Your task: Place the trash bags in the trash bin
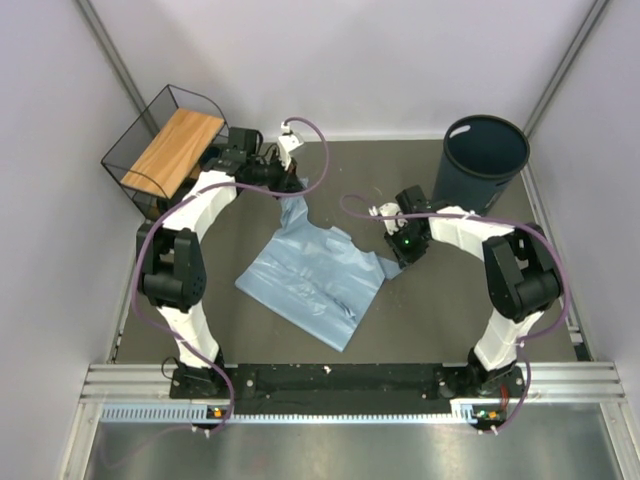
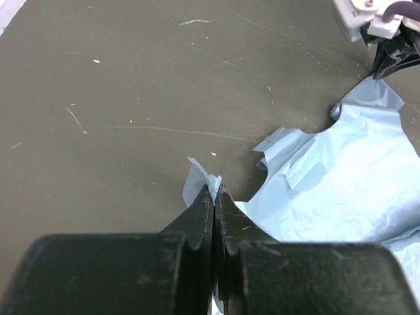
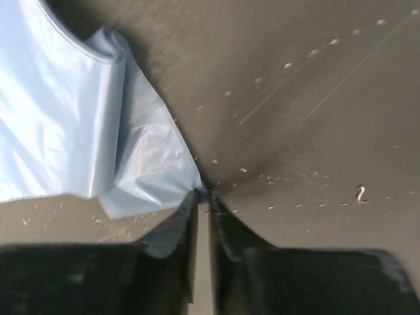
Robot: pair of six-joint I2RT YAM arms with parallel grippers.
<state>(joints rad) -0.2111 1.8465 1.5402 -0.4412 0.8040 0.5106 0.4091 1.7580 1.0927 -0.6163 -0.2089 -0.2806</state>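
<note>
A light-blue trash bag (image 1: 310, 275) lies spread flat on the dark table between the arms. My left gripper (image 1: 292, 190) is at the bag's far corner. In the left wrist view it (image 2: 214, 187) is shut, with a strip of the film (image 2: 341, 190) pinched between its tips. My right gripper (image 1: 398, 258) is at the bag's right corner. In the right wrist view its jaws (image 3: 204, 192) stand a narrow slit apart, with the pointed corner of the bag (image 3: 79, 131) caught at their tips. The dark blue-grey trash bin (image 1: 483, 160) stands upright at the far right, behind the right arm.
A black wire-framed basket (image 1: 165, 150) with a wooden base sits at the far left corner. Grey walls enclose the table on three sides. The metal rail (image 1: 350, 385) carrying the arm bases runs along the near edge.
</note>
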